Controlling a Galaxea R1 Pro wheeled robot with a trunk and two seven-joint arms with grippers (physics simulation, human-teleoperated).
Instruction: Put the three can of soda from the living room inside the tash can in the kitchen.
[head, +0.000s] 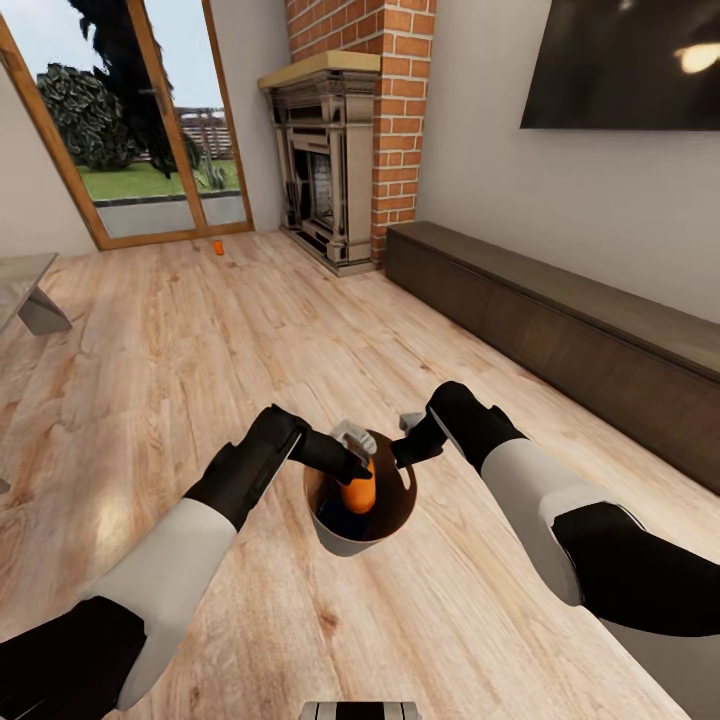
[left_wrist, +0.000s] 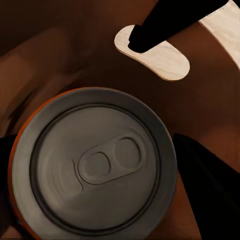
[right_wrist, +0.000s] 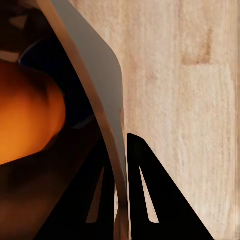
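The tash can (head: 350, 543), tapered, grey outside and copper-brown inside, stands on the living room's wood floor between my arms. My left gripper (head: 357, 468) reaches into it from above, shut on an orange soda can (head: 359, 493) held upright; the grey top of that can (left_wrist: 100, 165) sits between dark fingers (left_wrist: 207, 192). A dark blue can (head: 336, 522) lies in the bin beside it. My right gripper (head: 408, 450) is shut on the bin's rim, a finger on each side of the wall (right_wrist: 95, 85). A second orange can (head: 218, 247) stands far off on the floor by the glass doors.
A red-brick fireplace (head: 340, 160) rises at the back, with wood-framed glass doors (head: 140, 120) to its left. A long low dark cabinet (head: 560, 330) runs along the right wall under a wall screen (head: 620, 60). A glass table corner (head: 25, 290) shows at the left.
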